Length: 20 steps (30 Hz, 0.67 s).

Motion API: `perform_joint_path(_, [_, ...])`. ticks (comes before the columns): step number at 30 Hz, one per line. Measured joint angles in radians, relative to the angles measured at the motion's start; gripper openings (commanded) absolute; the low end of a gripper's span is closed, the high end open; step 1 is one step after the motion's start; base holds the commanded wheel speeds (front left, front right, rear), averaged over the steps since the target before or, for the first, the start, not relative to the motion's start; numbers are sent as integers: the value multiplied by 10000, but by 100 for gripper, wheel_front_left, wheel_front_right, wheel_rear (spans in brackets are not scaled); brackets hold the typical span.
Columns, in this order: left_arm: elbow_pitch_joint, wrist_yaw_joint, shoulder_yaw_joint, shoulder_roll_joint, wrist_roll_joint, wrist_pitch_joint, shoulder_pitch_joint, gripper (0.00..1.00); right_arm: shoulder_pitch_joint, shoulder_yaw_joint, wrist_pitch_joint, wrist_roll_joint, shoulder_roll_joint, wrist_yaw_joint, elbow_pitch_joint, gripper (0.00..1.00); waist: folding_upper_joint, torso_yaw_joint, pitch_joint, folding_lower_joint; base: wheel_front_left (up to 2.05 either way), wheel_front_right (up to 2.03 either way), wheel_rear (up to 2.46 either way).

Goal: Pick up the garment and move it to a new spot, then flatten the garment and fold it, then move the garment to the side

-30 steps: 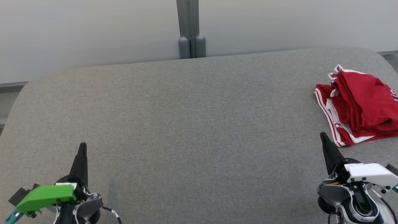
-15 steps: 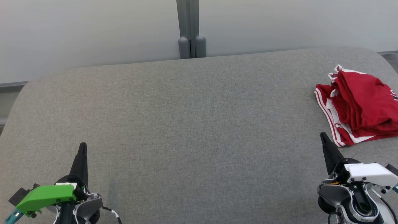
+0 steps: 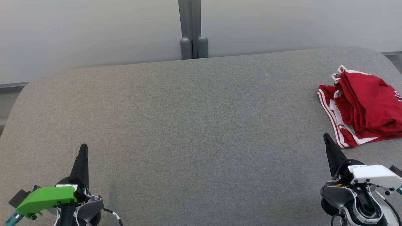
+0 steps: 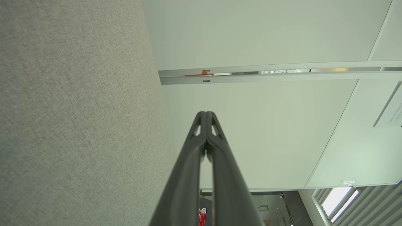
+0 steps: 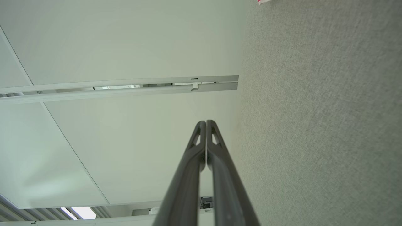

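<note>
The garment (image 3: 364,108), red with white stripes along its edges, lies folded in a bundle at the right edge of the grey fabric surface (image 3: 194,125); part of it runs out of the head view. My right gripper (image 3: 326,137) is shut and empty, its tip just left of the garment's near corner, apart from it. My left gripper (image 3: 83,147) is shut and empty at the lower left, far from the garment. In the wrist views the left gripper (image 4: 206,113) and right gripper (image 5: 206,122) each show both fingers pressed together. A red-and-white sliver of the garment (image 5: 267,1) peeks in at the top.
A grey post (image 3: 191,29) with two rounded feet stands behind the far edge, against pale wall panels (image 3: 94,31). The surface has rounded far corners. Its wide middle and left lie bare.
</note>
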Motion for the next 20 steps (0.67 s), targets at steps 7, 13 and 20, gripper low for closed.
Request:
perform_joint_path(7, [0,0,0,0,0,0,0,0,0,0,0,0,0,-2,0,0,0,0,0,0,0,0,0])
perform_joint_path(13, [-2,0,0,0,0,0,0,0,0,0,0,0,0,-2,-2,0,0,0,0,0,0,0,0])
perform_joint_path(20, [-2,0,0,0,0,0,0,0,0,0,0,0,0,-2,-2,0,0,0,0,0,0,0,0])
